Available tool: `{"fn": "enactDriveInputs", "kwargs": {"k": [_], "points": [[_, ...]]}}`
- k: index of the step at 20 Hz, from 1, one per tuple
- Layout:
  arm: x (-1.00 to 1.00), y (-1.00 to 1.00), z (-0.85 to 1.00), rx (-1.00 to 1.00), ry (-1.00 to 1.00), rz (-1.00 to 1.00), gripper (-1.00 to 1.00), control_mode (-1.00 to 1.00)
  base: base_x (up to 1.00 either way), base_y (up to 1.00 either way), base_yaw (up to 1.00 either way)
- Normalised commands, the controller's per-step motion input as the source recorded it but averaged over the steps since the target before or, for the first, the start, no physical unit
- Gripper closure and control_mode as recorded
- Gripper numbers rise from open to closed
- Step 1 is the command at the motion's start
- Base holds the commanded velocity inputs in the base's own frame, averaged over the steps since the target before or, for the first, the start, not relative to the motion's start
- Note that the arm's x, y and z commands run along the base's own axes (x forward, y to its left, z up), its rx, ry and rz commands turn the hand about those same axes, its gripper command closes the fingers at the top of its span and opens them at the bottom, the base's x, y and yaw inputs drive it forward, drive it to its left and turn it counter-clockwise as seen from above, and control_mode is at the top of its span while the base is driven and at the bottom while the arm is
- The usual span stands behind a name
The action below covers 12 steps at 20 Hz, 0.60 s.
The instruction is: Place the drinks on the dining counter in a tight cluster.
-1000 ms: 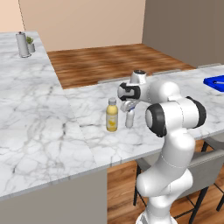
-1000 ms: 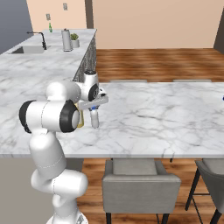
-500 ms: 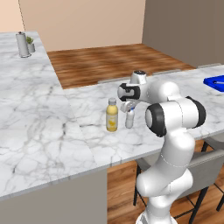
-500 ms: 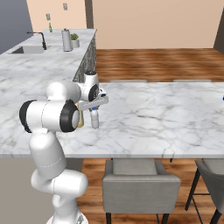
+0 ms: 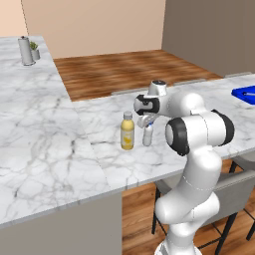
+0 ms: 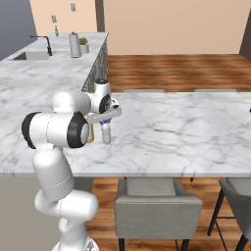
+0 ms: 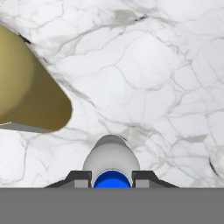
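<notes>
Nothing has shifted over the last second: your tool [image 5: 147,121] stays clamped on the clear bottle [image 5: 148,135], standing on the bench [image 5: 209,97] just beside the yellow juice bottle [image 5: 127,131], so release looks next.

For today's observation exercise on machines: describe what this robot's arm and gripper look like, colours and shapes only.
The arm is made of glossy white, rounded segments joined by dark, ring-like bands at the joints. The gripper has a white body with a dark face and two small dark fingertips. No cables or markings show.
</notes>
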Motion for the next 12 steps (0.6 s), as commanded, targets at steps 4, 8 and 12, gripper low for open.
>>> {"fn": "enactDriveInputs", "kwargs": {"k": [4,8,12], "points": [[0.00,0.00,0.00,0.00,0.00,0.00,-1.00,-1.00,0.00,0.00,0.00],[0.00,0.00,0.00,0.00,0.00,0.00,-1.00,-1.00,0.00,0.00,0.00],[0.00,0.00,0.00,0.00,0.00,0.00,-1.00,-1.00,0.00,0.00,0.00]]}}
